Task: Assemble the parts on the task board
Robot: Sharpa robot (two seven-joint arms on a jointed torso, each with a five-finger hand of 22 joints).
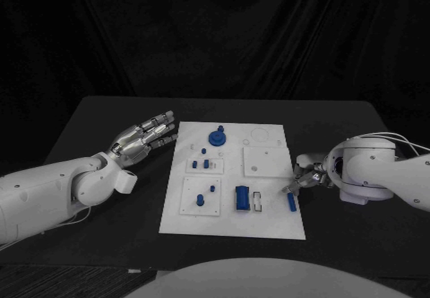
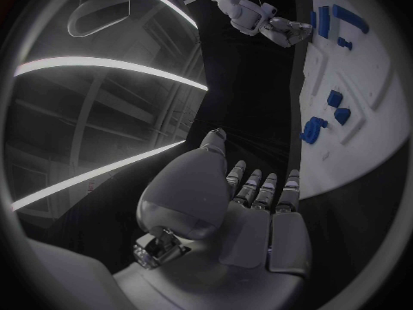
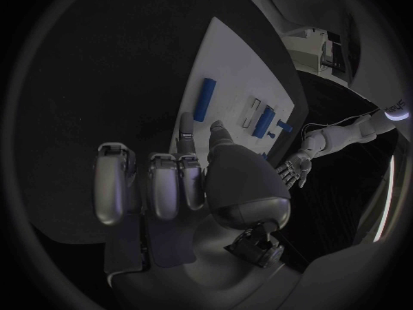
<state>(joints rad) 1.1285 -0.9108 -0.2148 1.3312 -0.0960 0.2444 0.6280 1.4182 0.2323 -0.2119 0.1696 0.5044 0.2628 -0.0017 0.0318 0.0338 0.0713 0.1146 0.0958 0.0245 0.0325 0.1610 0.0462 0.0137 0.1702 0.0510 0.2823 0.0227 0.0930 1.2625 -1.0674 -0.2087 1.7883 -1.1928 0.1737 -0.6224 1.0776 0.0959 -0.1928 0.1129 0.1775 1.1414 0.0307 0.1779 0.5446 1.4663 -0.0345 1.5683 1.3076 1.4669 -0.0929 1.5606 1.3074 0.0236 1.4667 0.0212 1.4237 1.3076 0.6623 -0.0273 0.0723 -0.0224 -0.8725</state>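
Note:
The white task board [image 1: 269, 223] lies in the middle of the black table. On it are a blue round knob [image 1: 217, 135], small blue pegs [image 1: 204, 164], a blue block [image 1: 242, 198] and a blue bar [image 1: 292, 203] near its right edge. My left hand [image 1: 143, 138] hovers left of the board's far corner with its fingers spread and nothing in it. My right hand [image 1: 304, 178] sits at the board's right edge, just beyond the bar. Its fingers [image 3: 185, 127] are bent, with thumb and one finger apart and nothing between them. The bar [image 3: 205, 98] lies ahead of those fingertips.
One square white insert plate sits on the board's right half, and a ring outline [image 1: 261, 133] is near its far edge. Bare black table [image 1: 117, 112] surrounds the board on all sides.

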